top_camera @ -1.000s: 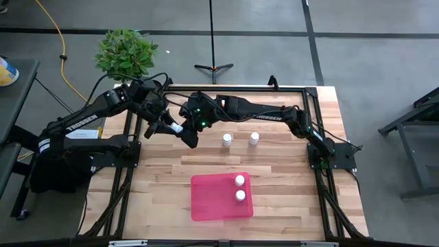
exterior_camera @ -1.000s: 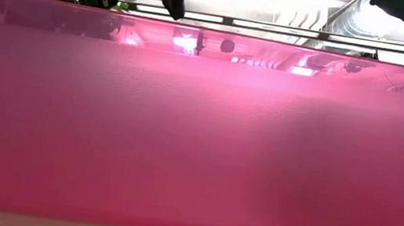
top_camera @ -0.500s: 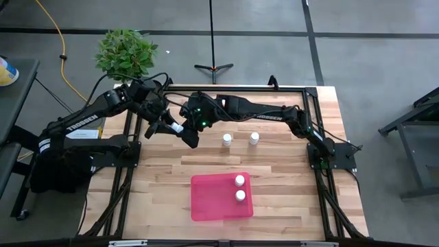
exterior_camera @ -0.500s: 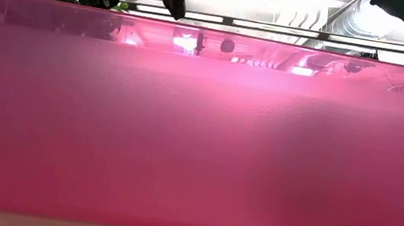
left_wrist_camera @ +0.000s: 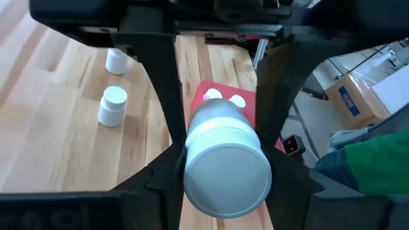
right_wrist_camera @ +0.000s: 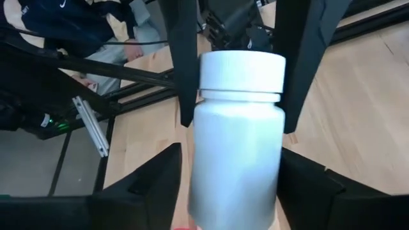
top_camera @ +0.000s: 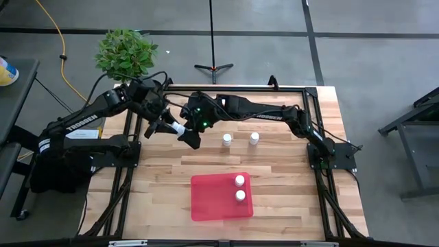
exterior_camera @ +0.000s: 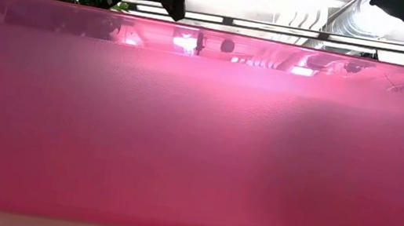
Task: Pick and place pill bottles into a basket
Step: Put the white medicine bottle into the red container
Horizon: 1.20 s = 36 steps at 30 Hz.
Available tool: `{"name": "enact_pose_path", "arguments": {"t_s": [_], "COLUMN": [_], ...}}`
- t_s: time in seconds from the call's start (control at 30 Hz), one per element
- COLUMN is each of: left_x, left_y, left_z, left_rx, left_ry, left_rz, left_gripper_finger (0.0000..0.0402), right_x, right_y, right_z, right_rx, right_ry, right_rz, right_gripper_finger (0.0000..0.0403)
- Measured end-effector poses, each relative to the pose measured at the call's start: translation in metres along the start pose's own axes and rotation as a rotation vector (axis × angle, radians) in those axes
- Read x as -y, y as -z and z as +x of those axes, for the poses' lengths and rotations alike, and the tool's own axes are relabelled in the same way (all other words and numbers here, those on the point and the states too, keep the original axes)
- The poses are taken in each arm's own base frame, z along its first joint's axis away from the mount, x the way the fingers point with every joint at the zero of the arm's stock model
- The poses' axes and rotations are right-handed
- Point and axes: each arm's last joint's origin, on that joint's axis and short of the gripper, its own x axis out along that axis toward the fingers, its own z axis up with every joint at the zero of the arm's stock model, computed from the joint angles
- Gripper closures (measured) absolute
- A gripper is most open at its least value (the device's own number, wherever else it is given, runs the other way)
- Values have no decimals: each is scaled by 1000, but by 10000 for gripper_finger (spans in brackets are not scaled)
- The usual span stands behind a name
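A white pill bottle (top_camera: 178, 128) is held in the air between both grippers over the table's far left part, above the table. My left gripper (top_camera: 169, 125) is at its cap end and my right gripper (top_camera: 187, 134) at its body end. Two white bottles (top_camera: 239, 180) (top_camera: 240, 195) stand on their bases in the red tray (top_camera: 209, 199). Two more (top_camera: 227, 139) (top_camera: 254, 138) stand on the table beyond the tray. The orange bottle is not in view. The tray's wall (exterior_camera: 197, 144) fills the low view. My left gripper pinches the bottle's cap end (left_wrist_camera: 192, 160) between its two fingers, coming level from the table's left. The bottle lies roughly level along the fingers, cap toward this wrist, clear of the table. My right gripper has the bottle's body (right_wrist_camera: 211, 166) between its two fingers (right_wrist_camera: 169, 172), below the cap, coming level from the table's right. The bottle points away from this wrist with its cap (right_wrist_camera: 243, 73) at the far end.
A potted plant (top_camera: 125, 53) stands off the table's far left corner. A black metal frame (top_camera: 312, 123) runs along the table's edges. Bare wood lies around the tray at the table's near side. A person in dark clothes shows beyond the table in the right wrist view (right_wrist_camera: 96, 19).
In the low view the held bottle has stayed almost still with the two grippers. In the high view both arms stay close together at the same spot.
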Motion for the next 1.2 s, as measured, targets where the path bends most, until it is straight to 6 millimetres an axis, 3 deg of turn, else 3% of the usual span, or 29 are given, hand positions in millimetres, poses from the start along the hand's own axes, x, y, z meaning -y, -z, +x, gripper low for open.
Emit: {"name": "enact_pose_path", "arguments": {"t_s": [0.33, 0.5, 0.8, 1.03, 1.2], "left_x": [0, 7, 37, 55, 57], "left_y": [0, -10, -33, -36, -34], "left_z": [0, -8, -43, -62, -62], "left_rx": [-4, 8, -7, -63, -103], "left_ry": [-3, -37, -177, -214, -204], "left_rz": [1, 54, 153, 131, 81], "left_gripper_finger": [204, 204, 204, 204, 204], "right_x": [9, 18, 42, 81, 119], "right_y": [4, 14, 24, 23, 19], "right_z": [-2, -5, -15, -35, -56], "right_rx": [-47, -144, -249, -299, -328], "right_ry": [50, 177, 415, 596, 650], "right_rz": [-4, 21, 61, 116, 173], "right_gripper_finger": [100, 92, 91, 91, 91]}}
